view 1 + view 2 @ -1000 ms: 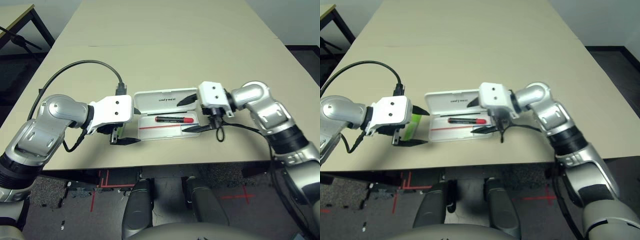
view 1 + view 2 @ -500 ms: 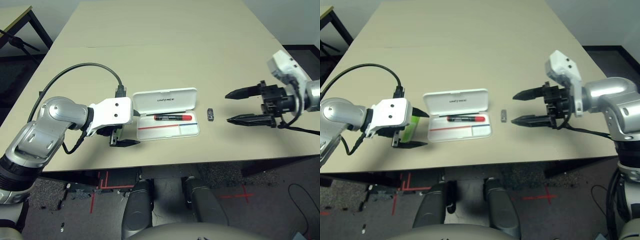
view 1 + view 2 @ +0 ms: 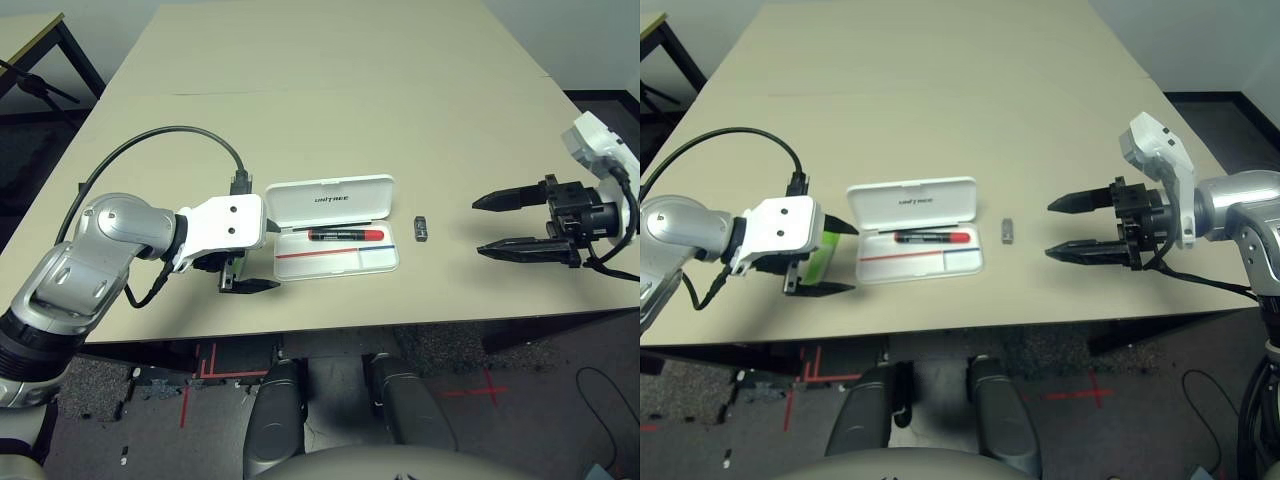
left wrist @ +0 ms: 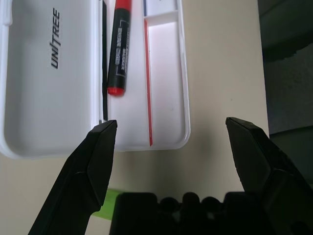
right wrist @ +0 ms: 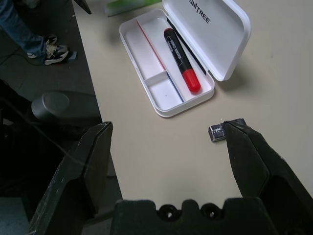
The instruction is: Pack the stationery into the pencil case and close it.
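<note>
**Silver arms, white wrists, black fingers**

Both forearms are rounded silver shells with black joint bands. Each ends in a white, boxy wrist housing with two small dark screw holes. The left gripper (image 3: 250, 258) and right gripper (image 3: 500, 224) have tapered black fingers. Black cables loop along both arms.

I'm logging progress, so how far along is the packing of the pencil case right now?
Done: the red marker lies inside the open pencil case. In hand: nothing; the left gripper and right gripper are both open and empty. Left: the green highlighter beside the case, the small dark clip on the table, then closing the lid.
</note>
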Motion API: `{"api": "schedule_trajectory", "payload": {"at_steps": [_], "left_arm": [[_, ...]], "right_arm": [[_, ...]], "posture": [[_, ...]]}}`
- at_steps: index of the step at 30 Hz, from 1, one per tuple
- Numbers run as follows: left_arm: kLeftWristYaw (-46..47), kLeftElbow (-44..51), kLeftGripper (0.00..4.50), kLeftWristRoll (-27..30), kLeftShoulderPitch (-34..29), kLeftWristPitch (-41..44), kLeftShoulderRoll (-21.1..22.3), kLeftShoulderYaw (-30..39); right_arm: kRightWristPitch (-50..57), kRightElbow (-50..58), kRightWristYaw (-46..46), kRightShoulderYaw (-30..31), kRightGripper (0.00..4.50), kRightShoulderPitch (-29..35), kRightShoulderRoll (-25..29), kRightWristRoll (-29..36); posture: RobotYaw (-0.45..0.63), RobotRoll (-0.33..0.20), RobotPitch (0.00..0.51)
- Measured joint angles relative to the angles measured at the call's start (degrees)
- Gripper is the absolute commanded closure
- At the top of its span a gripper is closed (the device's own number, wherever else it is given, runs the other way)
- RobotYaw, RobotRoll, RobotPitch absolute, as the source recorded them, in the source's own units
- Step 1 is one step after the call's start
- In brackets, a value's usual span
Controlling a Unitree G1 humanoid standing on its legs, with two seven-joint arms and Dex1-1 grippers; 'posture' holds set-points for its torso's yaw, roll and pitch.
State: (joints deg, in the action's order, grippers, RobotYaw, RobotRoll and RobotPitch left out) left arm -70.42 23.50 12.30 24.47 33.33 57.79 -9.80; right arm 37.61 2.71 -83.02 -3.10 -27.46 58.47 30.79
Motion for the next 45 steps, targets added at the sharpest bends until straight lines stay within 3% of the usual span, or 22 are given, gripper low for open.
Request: {"api": "schedule_trajectory", "payload": {"at_steps": [4,10,17,24,30,33,45], "left_arm": [[6.1,-0.9,0.0,-0.9,3.3,15.5,1.0,0.1],[17.4,-2.3,0.0,-0.1,9.0,38.2,-5.9,2.0],[24.3,-1.6,0.0,2.9,9.3,51.0,-8.5,3.8],[30.9,0.1,0.0,4.2,9.3,57.0,-12.3,7.4],[39.5,0.1,0.0,4.6,7.3,58.2,-21.7,16.3],[43.2,0.3,0.0,5.5,4.6,58.3,-24.1,19.1],[53.7,2.8,0.0,12.3,-1.5,58.3,-24.5,21.8]], "right_arm": [[-0.2,-0.1,0.2,0.2,0.03,-0.9,-0.5,-0.1],[-0.8,-0.3,0.4,1.0,0.03,-1.3,-0.9,-0.3],[-1.8,-0.7,0.4,2.3,0.03,-1.5,-0.9,-0.8],[-2.7,-0.8,0.4,2.5,0.03,-1.4,-0.9,-1.0],[-3.2,-0.8,0.4,2.6,0.03,-1.2,-0.9,-1.6],[-3.7,-0.8,0.3,2.6,0.03,-0.9,-0.9,-1.6],[-4.8,-0.8,0.3,3.1,0.03,-0.2,-1.1,-2.0]], "posture": [[-0.04,0.0,0.149],[-0.04,0.0,0.15],[-0.03,0.0,0.15],[-0.03,0.0,0.155],[-0.04,0.0,0.164],[-0.04,0.0,0.17],[-0.04,0.0,0.194]]}}
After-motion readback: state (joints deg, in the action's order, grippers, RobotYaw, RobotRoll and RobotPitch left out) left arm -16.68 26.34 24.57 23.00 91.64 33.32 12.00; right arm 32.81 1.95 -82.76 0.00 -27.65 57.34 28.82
